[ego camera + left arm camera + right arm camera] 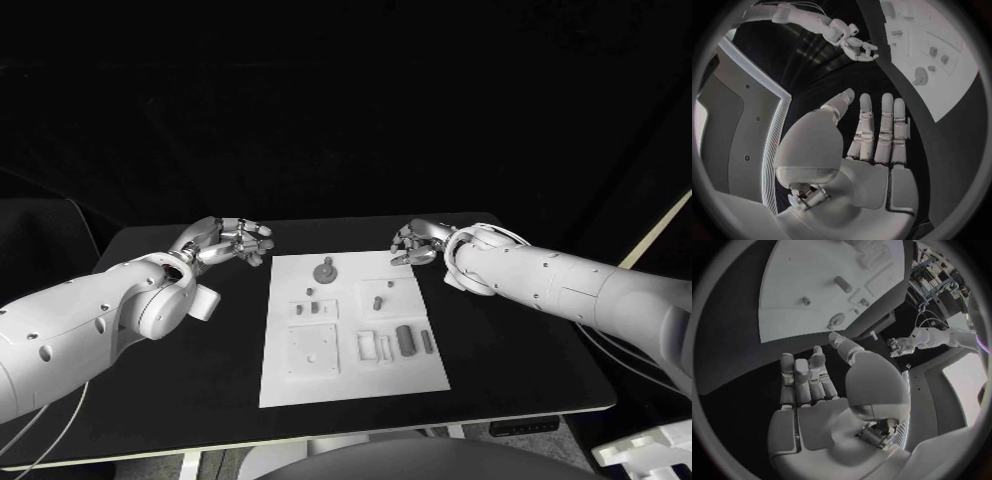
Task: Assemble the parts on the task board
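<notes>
The white task board (355, 385) lies in the middle of the black table. On it sit grey parts: a round piece with a stem (327, 268) near the far edge, small pegs (376, 300) at the centre, and two dark oblong pieces (417, 341) on the right. My left hand (231, 241) hovers off the board's far left corner, holding nothing. In the left wrist view its fingers (879, 135) are stretched out and apart. My right hand (418, 243) hangs over the board's far right corner, also holding nothing, with its fingers (804, 382) extended.
The board (798, 270) has recessed square and slotted pockets (313, 345) in its near half. Black table surface (505, 350) surrounds it on all sides. Each wrist view also catches the other hand, the right hand (856, 46) and the left hand (901, 346).
</notes>
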`<state>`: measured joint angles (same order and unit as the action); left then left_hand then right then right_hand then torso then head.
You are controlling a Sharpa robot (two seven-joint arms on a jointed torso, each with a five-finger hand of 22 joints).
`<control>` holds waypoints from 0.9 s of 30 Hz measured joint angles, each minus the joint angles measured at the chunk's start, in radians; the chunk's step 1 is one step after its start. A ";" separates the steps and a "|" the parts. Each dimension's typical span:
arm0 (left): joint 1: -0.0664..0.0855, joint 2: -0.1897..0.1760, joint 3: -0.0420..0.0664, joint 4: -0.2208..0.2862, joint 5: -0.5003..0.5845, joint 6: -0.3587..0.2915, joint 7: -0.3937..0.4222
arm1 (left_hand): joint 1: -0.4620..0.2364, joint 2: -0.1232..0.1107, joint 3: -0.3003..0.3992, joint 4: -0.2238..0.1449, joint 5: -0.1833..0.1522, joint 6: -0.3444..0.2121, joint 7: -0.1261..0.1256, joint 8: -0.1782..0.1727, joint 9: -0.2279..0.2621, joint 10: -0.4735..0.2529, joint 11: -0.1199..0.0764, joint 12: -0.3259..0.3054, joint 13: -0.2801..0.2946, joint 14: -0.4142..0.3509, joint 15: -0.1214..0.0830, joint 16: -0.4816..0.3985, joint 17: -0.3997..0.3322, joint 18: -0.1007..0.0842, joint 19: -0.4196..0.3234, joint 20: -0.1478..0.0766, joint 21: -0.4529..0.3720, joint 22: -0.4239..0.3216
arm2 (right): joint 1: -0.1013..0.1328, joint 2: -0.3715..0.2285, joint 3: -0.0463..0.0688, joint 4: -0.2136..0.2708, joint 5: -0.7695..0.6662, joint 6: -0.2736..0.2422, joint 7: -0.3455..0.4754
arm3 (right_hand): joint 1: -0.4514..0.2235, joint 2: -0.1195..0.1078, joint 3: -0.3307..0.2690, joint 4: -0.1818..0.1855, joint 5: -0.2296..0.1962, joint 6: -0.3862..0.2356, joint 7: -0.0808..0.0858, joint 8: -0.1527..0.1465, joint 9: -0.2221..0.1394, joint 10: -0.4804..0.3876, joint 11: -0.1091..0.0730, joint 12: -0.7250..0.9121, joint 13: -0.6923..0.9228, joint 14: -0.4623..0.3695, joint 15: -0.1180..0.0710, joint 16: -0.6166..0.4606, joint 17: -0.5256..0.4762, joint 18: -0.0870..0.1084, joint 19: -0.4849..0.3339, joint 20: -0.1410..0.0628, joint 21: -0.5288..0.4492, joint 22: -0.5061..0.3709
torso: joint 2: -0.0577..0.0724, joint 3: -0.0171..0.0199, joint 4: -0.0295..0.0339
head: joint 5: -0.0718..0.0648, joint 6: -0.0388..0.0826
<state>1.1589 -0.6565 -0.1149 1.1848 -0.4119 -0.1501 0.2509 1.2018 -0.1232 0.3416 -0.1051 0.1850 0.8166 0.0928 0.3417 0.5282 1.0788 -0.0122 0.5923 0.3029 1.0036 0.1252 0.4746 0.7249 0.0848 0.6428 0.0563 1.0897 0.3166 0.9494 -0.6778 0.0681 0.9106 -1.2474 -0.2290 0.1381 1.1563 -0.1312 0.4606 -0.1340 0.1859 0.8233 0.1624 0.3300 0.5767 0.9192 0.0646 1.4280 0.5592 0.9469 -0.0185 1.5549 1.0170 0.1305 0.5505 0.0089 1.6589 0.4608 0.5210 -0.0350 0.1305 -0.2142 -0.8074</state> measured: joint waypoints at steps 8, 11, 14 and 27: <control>-0.014 0.000 0.000 0.001 0.014 0.002 0.001 | -0.004 0.004 -0.002 0.002 0.000 0.000 0.000 -0.006 0.000 0.000 0.000 -0.005 0.000 -0.005 0.005 -0.010 -0.005 -0.007 -0.007 0.001 -0.002 0.000 | -0.045 0.018 -0.001 -0.021 -0.019 -0.033 -0.010 | 0.001 -0.007 -0.008 0.000 0.000 -0.013 0.003 -0.005 -0.004 0.000 0.000 0.000 0.000 0.000 0.000 0.000 0.000 0.000 0.004 -0.004 0.000 0.001 | 0.004 0.0016 0.0006 | -0.005 0.004; -0.015 -0.001 0.000 0.001 0.017 0.003 0.001 | -0.004 0.004 -0.002 0.002 0.000 0.000 0.000 -0.006 0.000 0.000 0.000 -0.008 0.000 -0.005 0.005 -0.014 -0.005 -0.007 -0.007 0.001 -0.002 0.000 | -0.050 0.022 -0.001 -0.024 -0.023 -0.038 -0.012 | 0.001 -0.007 -0.008 0.000 0.000 -0.013 0.003 -0.005 -0.004 0.000 0.000 0.000 0.000 0.000 0.000 0.000 0.000 0.000 0.004 -0.004 0.000 0.001 | 0.005 0.0020 0.0007 | -0.003 0.005; -0.016 -0.001 0.000 0.000 0.018 0.004 0.001 | -0.004 0.004 -0.002 0.002 0.000 0.000 0.000 -0.006 0.000 0.000 0.000 -0.009 0.000 -0.005 0.005 -0.014 -0.005 -0.007 -0.007 0.001 -0.002 0.000 | -0.054 0.024 0.000 -0.026 -0.025 -0.041 -0.012 | 0.001 -0.007 -0.008 0.000 0.000 -0.013 0.003 -0.005 -0.005 0.000 0.000 0.000 0.000 0.003 -0.003 0.000 0.000 0.000 0.004 -0.004 0.000 0.001 | 0.006 0.0019 0.0007 | 0.000 0.005; -0.017 -0.001 0.000 0.000 0.022 0.007 0.000 | -0.004 0.004 -0.002 0.002 0.000 0.000 0.000 -0.006 0.000 0.000 0.000 -0.009 0.000 -0.005 0.005 -0.014 -0.006 -0.008 -0.007 0.001 -0.002 0.000 | -0.065 0.043 0.000 -0.055 -0.028 -0.052 -0.014 | 0.001 -0.007 -0.011 0.003 0.000 -0.020 0.003 -0.005 -0.005 0.000 0.000 0.000 0.000 0.004 -0.001 0.000 0.000 0.000 0.004 -0.004 0.000 0.001 | 0.009 0.0010 0.0012 | 0.009 0.002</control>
<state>1.1418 -0.6575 -0.1153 1.1849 -0.3903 -0.1432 0.2509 1.1980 -0.1192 0.3392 -0.1030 0.1850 0.8163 0.0931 0.3361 0.5279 1.0788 -0.0122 0.5838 0.3031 0.9986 0.1303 0.4606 0.7191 0.0768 0.6361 0.0571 1.0878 0.3166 0.8840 -0.6351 0.0678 0.8552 -1.2755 -0.2808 0.1243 1.1571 -0.1382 0.4500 -0.1310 0.1859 0.8034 0.1654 0.3248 0.5720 0.9191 0.0646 1.4280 0.5591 0.9509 -0.0197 1.5548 1.0167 0.1306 0.5541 0.0053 1.6589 0.4615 0.5301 -0.0340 0.1316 -0.2054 -0.8053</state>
